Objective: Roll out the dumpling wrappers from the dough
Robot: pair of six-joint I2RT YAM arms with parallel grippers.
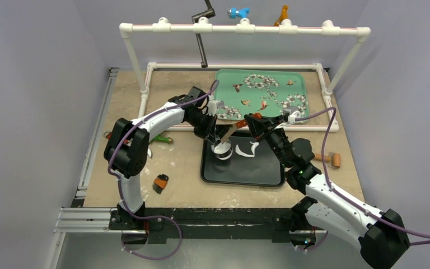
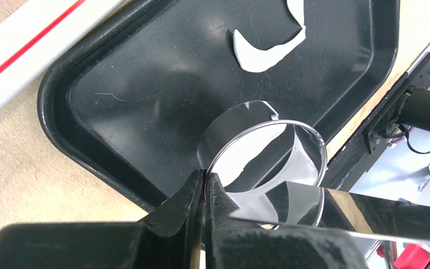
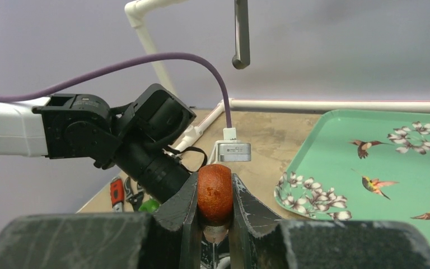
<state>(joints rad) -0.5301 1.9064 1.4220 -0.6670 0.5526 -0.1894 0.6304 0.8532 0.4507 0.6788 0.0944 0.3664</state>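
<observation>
My left gripper (image 1: pixel 218 141) (image 2: pixel 204 175) is shut on the rim of the metal ring cutter (image 1: pixel 222 151) (image 2: pixel 269 159), which is held up above the black tray (image 1: pixel 257 174) (image 2: pixel 145 84). White dough (image 2: pixel 245 158) shows inside the ring; I cannot tell whether it is a whole round dumpling wrapper. Two curved white scraps (image 1: pixel 247 149) (image 2: pixel 269 49) lie beside the ring. My right gripper (image 1: pixel 256 120) (image 3: pixel 215 185) is shut on the orange-brown handle (image 3: pixel 215 193) of a spatula whose shiny blade (image 1: pixel 230 133) (image 2: pixel 369 210) reaches the ring.
A green flowered tray (image 1: pixel 227 78) (image 3: pixel 336 162) lies behind the black one, inside a white pipe frame (image 1: pixel 235 28). A wooden mallet lies right of the black tray. A green object (image 1: pixel 161 138), red pliers (image 3: pixel 117 193) and an orange-black item (image 1: pixel 160 183) lie to the left.
</observation>
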